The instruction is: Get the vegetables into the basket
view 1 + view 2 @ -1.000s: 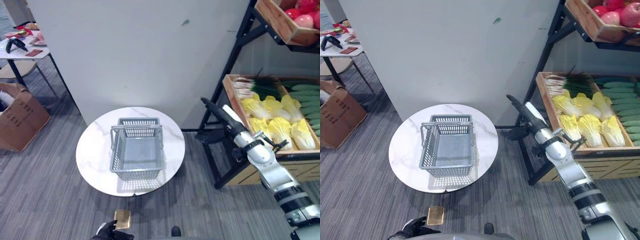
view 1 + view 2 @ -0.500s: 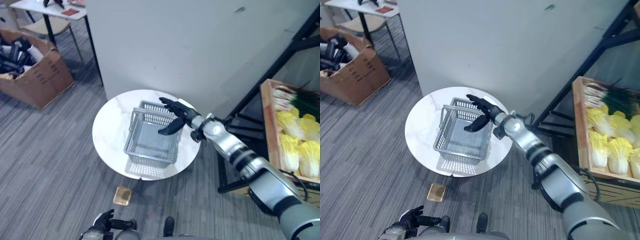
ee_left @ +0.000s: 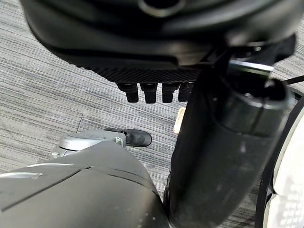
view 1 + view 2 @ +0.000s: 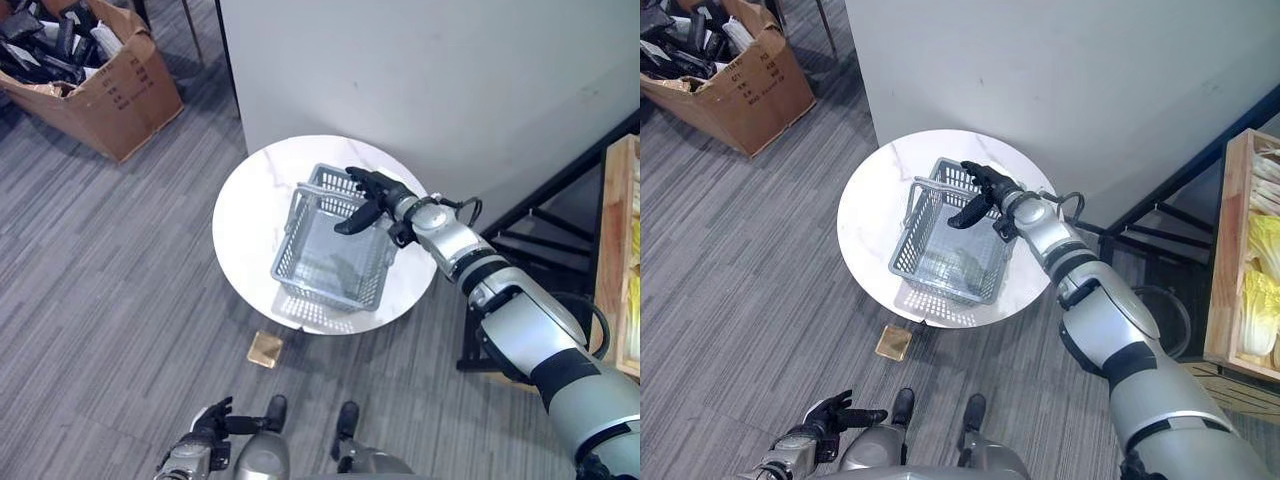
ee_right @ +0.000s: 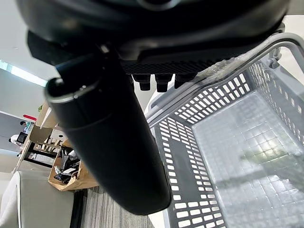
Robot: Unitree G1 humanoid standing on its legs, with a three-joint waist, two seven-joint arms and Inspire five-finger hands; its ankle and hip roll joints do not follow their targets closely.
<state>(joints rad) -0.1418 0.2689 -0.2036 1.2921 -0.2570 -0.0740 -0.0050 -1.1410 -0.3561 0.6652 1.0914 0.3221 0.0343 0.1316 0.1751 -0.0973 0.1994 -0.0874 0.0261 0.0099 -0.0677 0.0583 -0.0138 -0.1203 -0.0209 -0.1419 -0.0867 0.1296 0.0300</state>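
An empty grey plastic basket (image 4: pixel 335 250) stands on a round white marble table (image 4: pixel 250 205). My right hand (image 4: pixel 372 194) reaches over the basket's far right rim, just above its raised handle (image 5: pixel 266 52), fingers straight, thumb spread and nothing held. The right wrist view looks past the hand into the bare mesh bottom of the basket (image 5: pixel 237 142). Yellow cabbages (image 4: pixel 1262 300) lie in a wooden crate (image 4: pixel 1225 250) on the shelf to the right. At about table-top height, my left hand (image 4: pixel 830 415) hangs with fingers spread.
A black metal shelf frame (image 4: pixel 540 225) stands between the table and the crate. A white wall panel (image 4: pixel 400 60) rises behind the table. An open cardboard box (image 4: pixel 100 75) sits at the far left. A small tan block (image 4: pixel 265 348) lies on the carpet.
My right arm swung from the shelf side to the basket's far rim and has stayed there since. The camera turned left, so the crate slid to the right edge.
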